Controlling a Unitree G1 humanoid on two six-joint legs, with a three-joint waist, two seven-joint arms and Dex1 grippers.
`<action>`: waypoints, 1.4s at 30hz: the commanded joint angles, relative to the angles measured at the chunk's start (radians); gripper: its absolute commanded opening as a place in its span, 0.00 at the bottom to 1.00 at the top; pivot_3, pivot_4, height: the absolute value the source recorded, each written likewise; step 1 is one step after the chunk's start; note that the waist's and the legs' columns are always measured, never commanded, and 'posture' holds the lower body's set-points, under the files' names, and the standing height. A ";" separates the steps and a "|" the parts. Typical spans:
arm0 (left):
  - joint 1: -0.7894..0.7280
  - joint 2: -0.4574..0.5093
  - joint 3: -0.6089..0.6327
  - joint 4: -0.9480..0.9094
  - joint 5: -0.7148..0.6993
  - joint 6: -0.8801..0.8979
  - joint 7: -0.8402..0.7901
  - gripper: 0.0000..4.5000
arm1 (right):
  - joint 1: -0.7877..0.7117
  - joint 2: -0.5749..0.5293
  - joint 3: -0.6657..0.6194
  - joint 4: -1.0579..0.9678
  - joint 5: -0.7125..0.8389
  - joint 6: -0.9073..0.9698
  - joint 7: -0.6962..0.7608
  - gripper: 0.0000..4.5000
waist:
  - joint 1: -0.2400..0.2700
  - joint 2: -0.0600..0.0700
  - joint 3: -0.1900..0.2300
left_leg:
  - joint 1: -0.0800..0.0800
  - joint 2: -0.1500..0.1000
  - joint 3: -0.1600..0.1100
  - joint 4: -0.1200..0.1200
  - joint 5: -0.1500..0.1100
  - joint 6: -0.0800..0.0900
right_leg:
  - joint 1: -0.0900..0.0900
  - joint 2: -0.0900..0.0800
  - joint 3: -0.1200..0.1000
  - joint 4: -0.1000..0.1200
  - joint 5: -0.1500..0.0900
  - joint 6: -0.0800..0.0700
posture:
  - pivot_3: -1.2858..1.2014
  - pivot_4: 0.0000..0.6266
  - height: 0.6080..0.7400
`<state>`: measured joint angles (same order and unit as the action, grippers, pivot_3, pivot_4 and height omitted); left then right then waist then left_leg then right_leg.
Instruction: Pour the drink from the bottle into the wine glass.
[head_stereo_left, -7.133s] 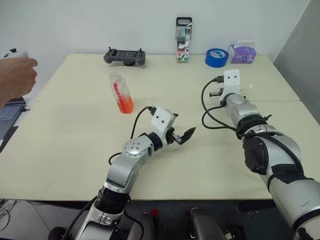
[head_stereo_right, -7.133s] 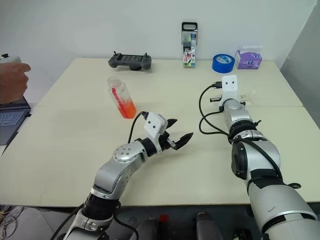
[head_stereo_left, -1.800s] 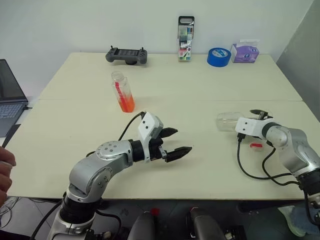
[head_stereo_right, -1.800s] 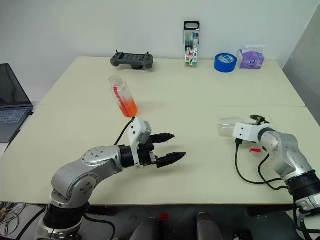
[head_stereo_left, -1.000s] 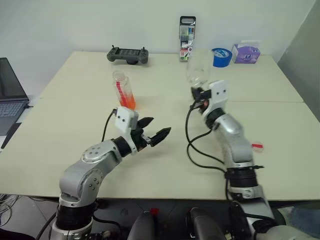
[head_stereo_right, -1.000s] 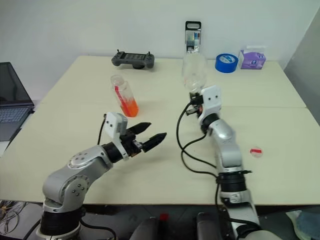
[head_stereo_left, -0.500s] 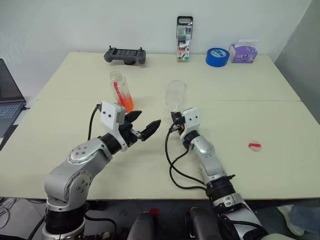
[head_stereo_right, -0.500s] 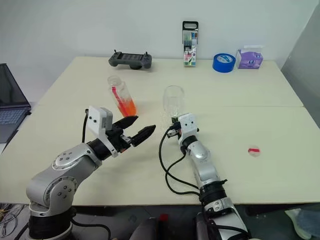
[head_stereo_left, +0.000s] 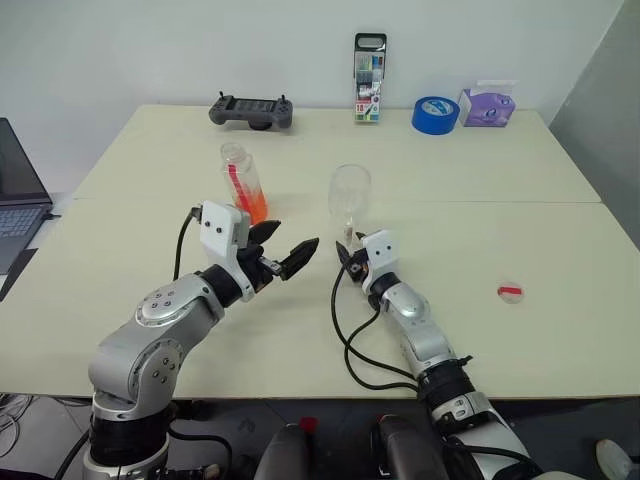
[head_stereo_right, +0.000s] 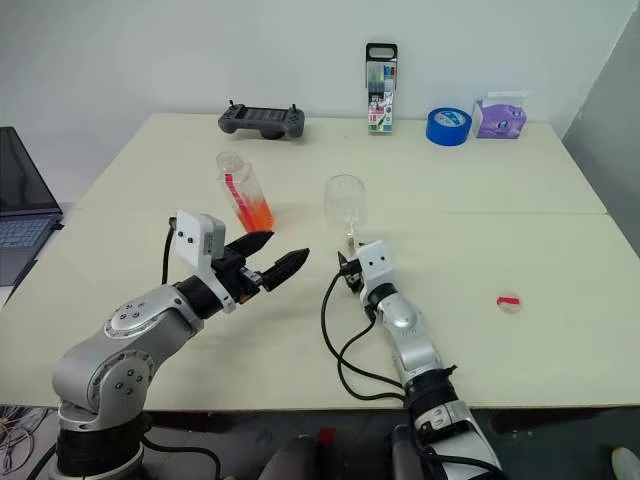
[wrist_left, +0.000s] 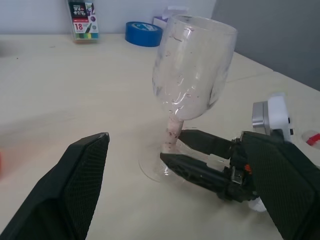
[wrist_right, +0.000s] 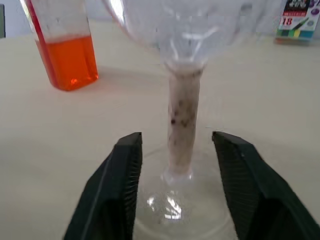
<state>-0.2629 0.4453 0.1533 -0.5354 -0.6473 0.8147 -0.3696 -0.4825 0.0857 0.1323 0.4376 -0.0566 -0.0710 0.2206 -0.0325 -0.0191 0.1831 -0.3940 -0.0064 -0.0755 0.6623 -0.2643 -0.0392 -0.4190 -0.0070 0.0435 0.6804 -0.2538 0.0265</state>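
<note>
The wine glass (head_stereo_left: 350, 194) stands upright on the table (head_stereo_left: 480, 240) near its middle, its bowl holding only droplets. My right gripper (wrist_right: 177, 142) is open and level at the glass's foot. Its two fingers flank the stem (wrist_right: 182, 117) with a gap on each side. The bottle (head_stereo_left: 244, 184) stands uncapped to the left of the glass, with the orange-red drink (wrist_right: 70, 62) in its lower part. My left gripper (head_stereo_left: 293, 241) hovers open between bottle and glass, pointing at the glass, with nothing in it.
A small red cap (head_stereo_left: 510, 292) lies on the table at the right. Along the far edge are a game controller (head_stereo_left: 251, 110), a marker case (head_stereo_left: 368, 65), a blue tape roll (head_stereo_left: 434, 113) and a purple tissue pack (head_stereo_left: 485, 105). A laptop (head_stereo_left: 18, 190) sits at the left.
My right gripper carried the glass from the right, lowered it onto the table and opened off the stem. The left gripper shifted toward the bottle.
</note>
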 joint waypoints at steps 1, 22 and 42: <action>0.006 -0.002 -0.009 0.013 0.031 -0.055 -0.008 1.00 | 0.024 -0.013 0.012 -0.154 0.014 0.041 0.018 0.88 | 0.000 0.000 0.000 | 0.000 0.000 0.000 0.000 0.000 0.000 | 0.000 0.000 0.000 0.000 0.000 0.000 | 0.52 0.24 1.00; -0.074 -0.085 0.047 0.342 0.358 -0.416 0.179 1.00 | -0.375 -0.772 -0.475 -1.023 0.759 1.387 0.476 0.99 | 0.002 0.000 0.000 | -0.001 -0.001 0.000 0.000 -0.001 0.001 | 0.001 0.002 -0.004 -0.001 0.000 0.000 | 0.52 0.24 1.00; -0.324 -0.043 0.053 0.559 0.383 -0.345 0.157 1.00 | -0.457 -0.866 -0.270 -0.886 0.898 1.264 0.576 0.99 | 0.006 -0.001 0.000 | -0.004 -0.001 0.001 0.002 -0.002 0.004 | -0.001 -0.002 -0.003 -0.001 0.000 0.000 | 0.52 0.24 1.00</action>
<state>-0.5623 0.3904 0.2046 0.0095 -0.2781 0.5000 -0.2071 -0.9274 -0.7677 -0.1327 -0.4431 0.8450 1.2299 0.7871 -0.0269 -0.0200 0.1835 -0.3979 -0.0078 -0.0742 0.6638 -0.2660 -0.0356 -0.4196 -0.0086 0.0404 0.6789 -0.2541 0.0265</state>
